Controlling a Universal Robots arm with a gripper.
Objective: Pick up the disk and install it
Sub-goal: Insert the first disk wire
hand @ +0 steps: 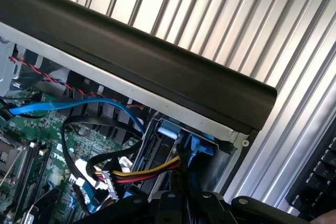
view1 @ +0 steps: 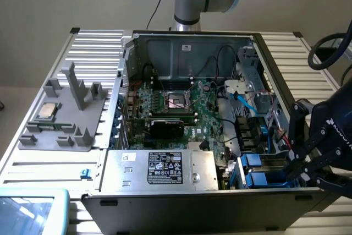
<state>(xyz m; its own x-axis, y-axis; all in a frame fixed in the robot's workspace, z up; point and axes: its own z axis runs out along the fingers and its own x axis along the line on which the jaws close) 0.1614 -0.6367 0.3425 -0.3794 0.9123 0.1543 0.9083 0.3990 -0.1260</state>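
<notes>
The disk [view1: 264,179] sits low in the drive bay at the near corner of the open computer case [view1: 187,39], on the exterior view's right. Only its blue carrier rails show there, between the bay's metal walls. The wrist view sees those rails [hand: 202,145] just under the case's black edge [hand: 157,66], so the disk seems to lie flat in its slot, rails in the guides, rather than loose on the table [view1: 88,48]. The gripper [view1: 294,170] comes in from the right over the case wall and is at the disk's outer end, a place that suits pushing it along the slot. Whether its jaws are wide, narrow or closed on the carrier cannot be told. A bundle of yellow, red and black wires [hand: 147,169] ends just beside the bay, near enough to plug in. Left of the bay lies the silver box with a black label [view1: 165,168]. Well apart, far left, a small silver chip [view1: 48,111] rests on a grey fixture [view1: 82,94].
</notes>
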